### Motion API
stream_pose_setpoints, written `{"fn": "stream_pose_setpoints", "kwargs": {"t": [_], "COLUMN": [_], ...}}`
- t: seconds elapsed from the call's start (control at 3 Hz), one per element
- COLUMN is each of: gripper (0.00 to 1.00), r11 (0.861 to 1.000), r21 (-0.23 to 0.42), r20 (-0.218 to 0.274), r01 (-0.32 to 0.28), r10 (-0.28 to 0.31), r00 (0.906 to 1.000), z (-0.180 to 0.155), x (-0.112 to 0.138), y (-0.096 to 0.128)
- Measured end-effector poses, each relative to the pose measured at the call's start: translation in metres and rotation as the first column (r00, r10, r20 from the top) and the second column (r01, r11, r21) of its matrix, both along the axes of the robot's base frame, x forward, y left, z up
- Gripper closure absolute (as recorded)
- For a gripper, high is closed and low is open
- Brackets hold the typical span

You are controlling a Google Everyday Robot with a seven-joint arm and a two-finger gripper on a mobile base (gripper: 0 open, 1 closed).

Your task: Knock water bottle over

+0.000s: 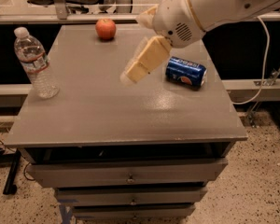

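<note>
The water bottle (36, 63) stands upright near the left edge of the grey table (107, 111). It is clear ribbed plastic with a white cap and a narrow label band. My gripper (136, 71) hangs over the middle of the table, pointing down and to the left. It is well to the right of the bottle and apart from it. The white arm (210, 8) comes in from the upper right.
A blue Pepsi can (186, 72) lies on its side at the right of the table, just right of the gripper. A red apple (105, 29) sits at the back edge. Drawers (126, 176) are under the tabletop. A white cable (266, 55) hangs at the right.
</note>
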State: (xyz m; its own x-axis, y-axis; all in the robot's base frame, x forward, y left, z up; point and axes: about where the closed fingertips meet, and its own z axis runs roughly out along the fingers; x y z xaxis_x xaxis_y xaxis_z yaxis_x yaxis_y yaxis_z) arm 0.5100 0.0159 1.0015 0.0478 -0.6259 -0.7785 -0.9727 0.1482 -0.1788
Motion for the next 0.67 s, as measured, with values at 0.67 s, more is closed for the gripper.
{"fn": "stream_pose_setpoints", "kwargs": {"t": [0.67], "gripper": [0.00], "r11": [0.998], "r21": [0.065], "r20": [0.005], "r01": [0.001], "r10": [-0.001], "r00": [1.0000], "z": [-0.009], "x": [0.003], "y": [0.017]}}
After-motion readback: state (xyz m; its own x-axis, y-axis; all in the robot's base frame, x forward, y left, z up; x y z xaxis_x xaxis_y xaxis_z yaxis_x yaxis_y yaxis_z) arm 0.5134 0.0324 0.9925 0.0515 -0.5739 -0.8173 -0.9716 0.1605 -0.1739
